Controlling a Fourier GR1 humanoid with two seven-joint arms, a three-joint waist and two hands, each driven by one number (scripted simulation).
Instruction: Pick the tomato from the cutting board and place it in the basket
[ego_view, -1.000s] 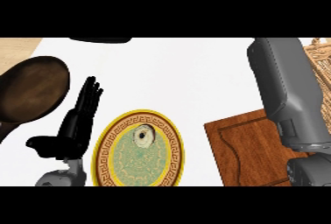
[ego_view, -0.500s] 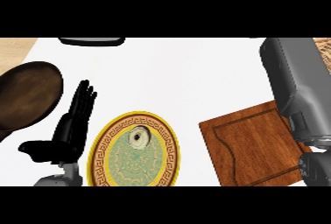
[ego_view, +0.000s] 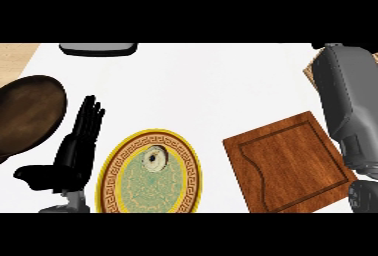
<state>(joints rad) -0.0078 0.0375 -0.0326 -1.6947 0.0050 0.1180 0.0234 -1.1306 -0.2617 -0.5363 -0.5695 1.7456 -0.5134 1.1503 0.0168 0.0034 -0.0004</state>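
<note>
— Where was the tomato found?
— It could not be seen; the cutting board (ego_view: 289, 165) lay bare on the white surface (ego_view: 214, 85).
— And the robot hands?
— The left robot hand (ego_view: 74, 150) was held open beside the plate (ego_view: 151, 175), nothing grasped. The right forearm (ego_view: 351, 105) was seen above the board; its hand could not be judged.

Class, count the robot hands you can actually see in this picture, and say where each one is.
1. The left hand rests open, fingers up, at the lower left beside the patterned plate. On the right only a grey forearm shows; its hand lies beyond the picture's edge.
</note>
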